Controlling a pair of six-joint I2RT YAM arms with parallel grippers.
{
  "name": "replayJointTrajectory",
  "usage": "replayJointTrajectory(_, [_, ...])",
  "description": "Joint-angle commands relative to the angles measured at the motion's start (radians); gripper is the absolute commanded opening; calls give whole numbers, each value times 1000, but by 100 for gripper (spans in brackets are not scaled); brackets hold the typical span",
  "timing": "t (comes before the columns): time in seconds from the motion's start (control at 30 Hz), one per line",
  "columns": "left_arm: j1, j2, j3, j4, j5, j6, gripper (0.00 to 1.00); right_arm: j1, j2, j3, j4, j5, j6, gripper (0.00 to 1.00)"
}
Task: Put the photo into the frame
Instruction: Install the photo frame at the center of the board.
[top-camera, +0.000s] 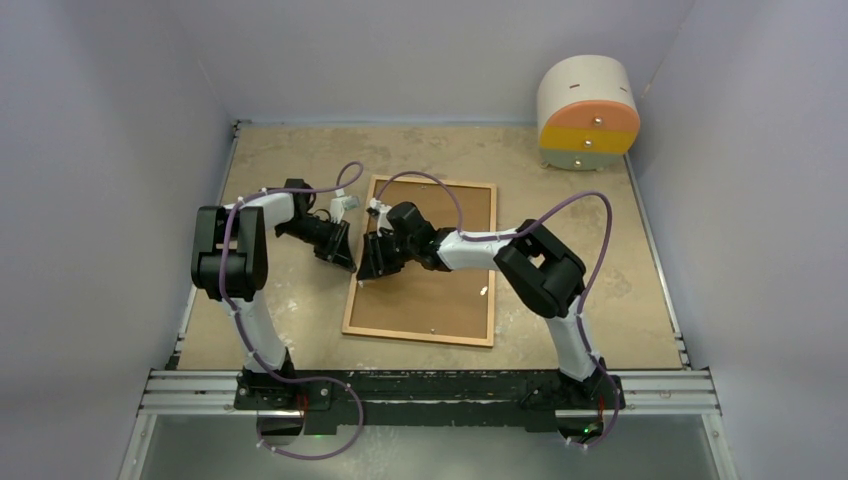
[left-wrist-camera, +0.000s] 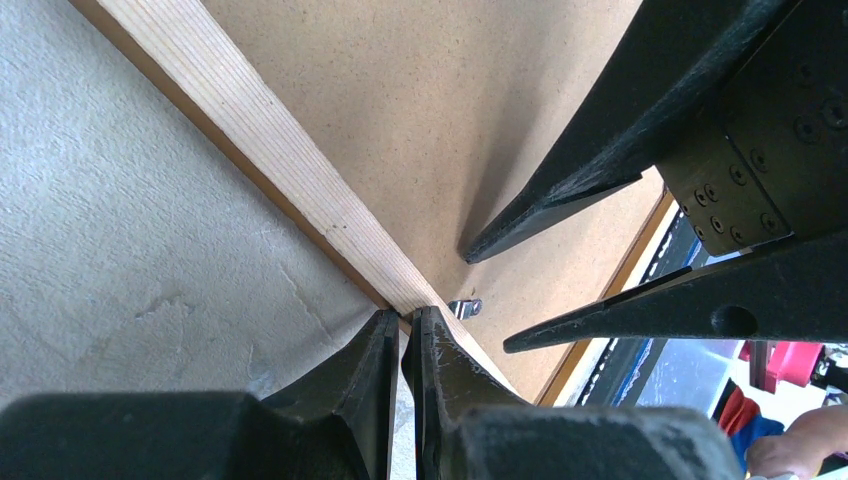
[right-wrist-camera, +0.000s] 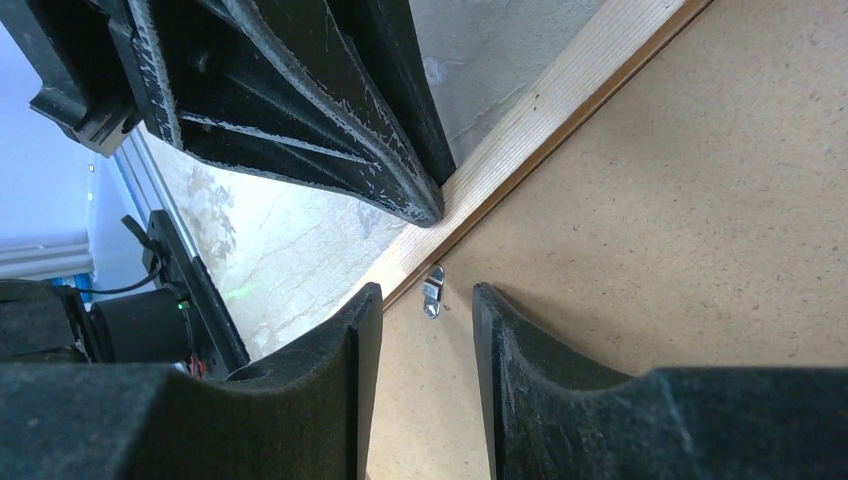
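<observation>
A: Scanning the surroundings first: spotting one round drawer cabinet (top-camera: 588, 110) sitting at the far right corner of the table (top-camera: 290, 150), well apart from everything else.

B: Agreed. Finding the frame (top-camera: 418, 335) lying flat near the table's middle, back side up (brown backing board (top-camera: 440, 290) facing the overhead camera).

A: Running its long axis near to far, leaning slightly off square with the table edges.

B: Seeing the left gripper (left-wrist-camera: 407, 318) squeezed almost closed, only a slit showing between the fingers, tips sitting at the pale wooden left rail (left-wrist-camera: 250, 130) from the outside.

A: And the right gripper (right-wrist-camera: 427, 292) reaching in over the board just inside that rail, fingers parted narrowly, gripping nothing, bracketing a small metal clip (left-wrist-camera: 465, 306). Covering part of the board from above, too.

B: Counting up: one frame, one cabinet, two grippers, one clip showing in the wrist views.
</observation>
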Motion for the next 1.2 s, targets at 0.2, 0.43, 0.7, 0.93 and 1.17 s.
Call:
replayJointTrajectory(0.2, [-17,37,-16,91,-86,42,4,51,33,-8,11,-13,9,41])
replayJointTrajectory(0.43, [-17,40,-14,93,-86,40,2,68,53,3,12,-39,15,40])
replayJointTrajectory(0.7, [-17,42,-15,93,-85,40,1,38,49,44,-28,-83,5,40])
replayJointTrajectory(0.93, [-17,35,-5,86,-84,34,0,-139,-8,64,-15,-51,21,48])
replayJointTrajectory(1.17, [-17,49,-8,97,-74,30,0,-246,69,193,-46,21,43,55])
